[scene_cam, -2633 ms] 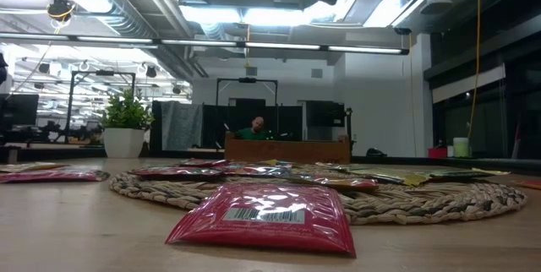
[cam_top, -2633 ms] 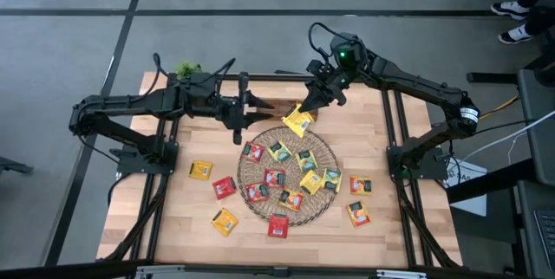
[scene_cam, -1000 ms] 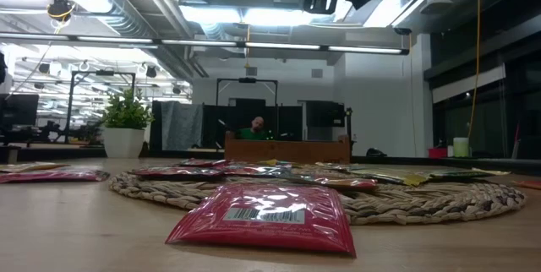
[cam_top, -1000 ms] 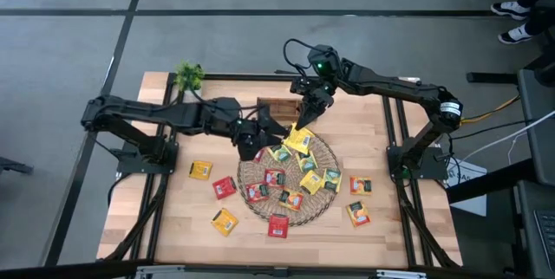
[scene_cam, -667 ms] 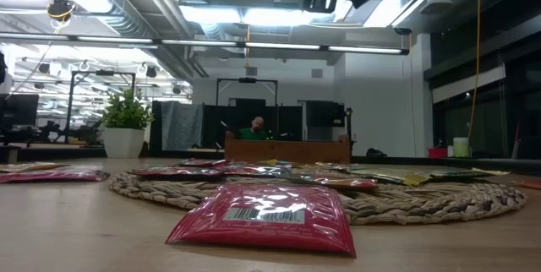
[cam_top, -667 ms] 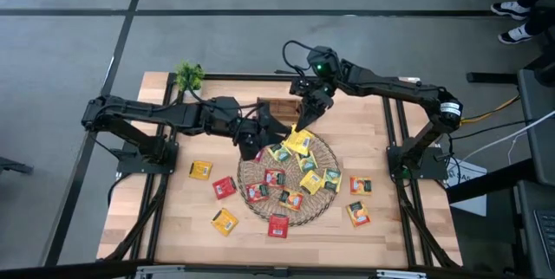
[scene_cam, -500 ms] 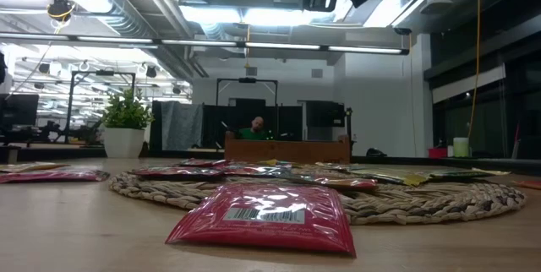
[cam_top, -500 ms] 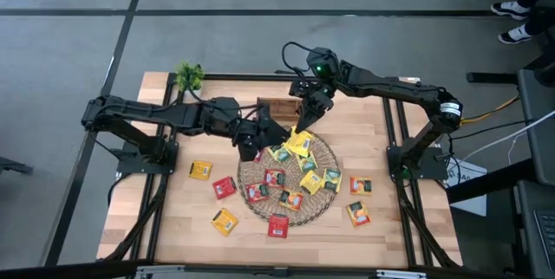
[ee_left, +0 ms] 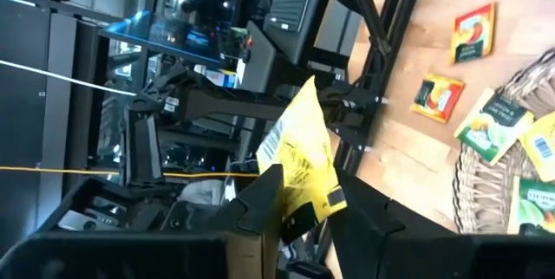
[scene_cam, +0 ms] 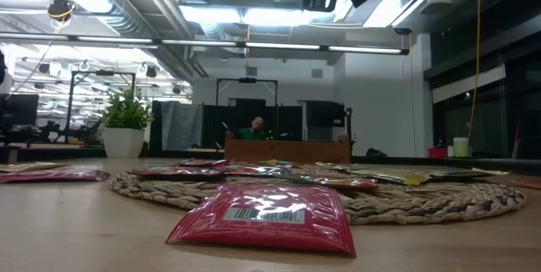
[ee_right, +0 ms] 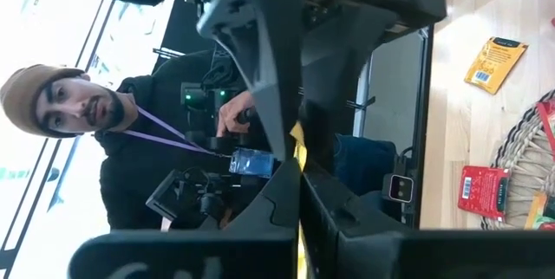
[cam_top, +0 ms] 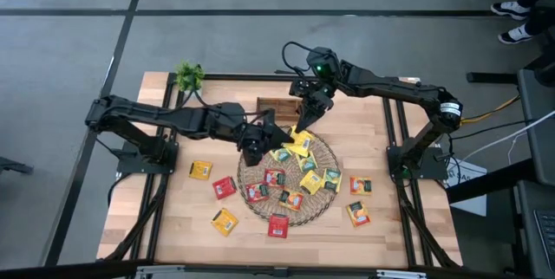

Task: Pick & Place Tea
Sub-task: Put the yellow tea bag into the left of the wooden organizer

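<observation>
Overhead, both pincers (cam_top: 286, 139) on yellow sachet (cam_top: 299, 143) above mat's (cam_top: 323, 203) far rim.

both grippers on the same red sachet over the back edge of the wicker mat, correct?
Wrong on colour only: the sachet is yellow. The left wrist view shows it yellow between the left gripper fingers; the high view shows the right gripper pinching its other end over the wicker mat back edge.

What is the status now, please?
Right gripper shut on yellow sachet, over mat's far edge. Left gripper around the same sachet. Nothing in the way.
</observation>
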`<state>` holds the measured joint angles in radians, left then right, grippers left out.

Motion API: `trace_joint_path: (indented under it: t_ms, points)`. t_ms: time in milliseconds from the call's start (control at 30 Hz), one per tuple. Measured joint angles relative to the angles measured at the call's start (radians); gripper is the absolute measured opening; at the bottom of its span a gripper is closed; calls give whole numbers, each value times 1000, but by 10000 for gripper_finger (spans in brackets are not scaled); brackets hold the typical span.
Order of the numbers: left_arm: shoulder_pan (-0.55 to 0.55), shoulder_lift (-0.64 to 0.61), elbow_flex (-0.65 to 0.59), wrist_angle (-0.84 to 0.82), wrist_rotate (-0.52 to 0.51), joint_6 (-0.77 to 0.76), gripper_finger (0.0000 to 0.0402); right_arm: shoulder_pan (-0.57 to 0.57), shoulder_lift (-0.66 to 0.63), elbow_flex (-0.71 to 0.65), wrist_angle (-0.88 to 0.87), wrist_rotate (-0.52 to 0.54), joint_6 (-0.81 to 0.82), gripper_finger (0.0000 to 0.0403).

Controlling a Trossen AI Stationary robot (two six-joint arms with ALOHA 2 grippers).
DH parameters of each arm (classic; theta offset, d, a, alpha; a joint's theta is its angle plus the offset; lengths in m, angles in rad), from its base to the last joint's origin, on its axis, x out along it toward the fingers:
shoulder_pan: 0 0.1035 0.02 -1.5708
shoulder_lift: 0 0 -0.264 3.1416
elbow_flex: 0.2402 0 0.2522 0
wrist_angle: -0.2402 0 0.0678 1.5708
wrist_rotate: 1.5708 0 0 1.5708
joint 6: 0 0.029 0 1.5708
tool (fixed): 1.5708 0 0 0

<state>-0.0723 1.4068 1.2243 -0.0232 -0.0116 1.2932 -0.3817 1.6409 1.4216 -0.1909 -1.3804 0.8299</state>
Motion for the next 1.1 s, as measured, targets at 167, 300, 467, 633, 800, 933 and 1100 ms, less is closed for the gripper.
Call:
trace_joint_path:
  t_ms: [167, 300, 467, 633, 800, 933, 1100]
  points:
    - [0, 0, 0, 0, -28, 3, 21, 0, 0, 0, 0, 5, -1, 5]
    - [-1, -2, 0, 0, -50, 3, 5, 0, 0, 0, 7, 6, -4, 5]
    - [-8, -2, 0, -2, -81, -12, 4, 0, 0, 0, 36, 5, 1, 18]
    - [-6, -2, 0, -6, -93, -41, 3, -4, -2, 0, 39, 3, 0, 37]
    - [9, -3, 0, -39, -110, -68, 3, -20, -34, 0, 38, 7, -4, 46]
    - [30, -5, 0, -49, -129, -82, 3, -50, -73, 0, 39, -9, -7, 51]
    - [87, -29, 0, -47, -125, -144, 3, -91, -116, 0, 39, -13, -27, 52]
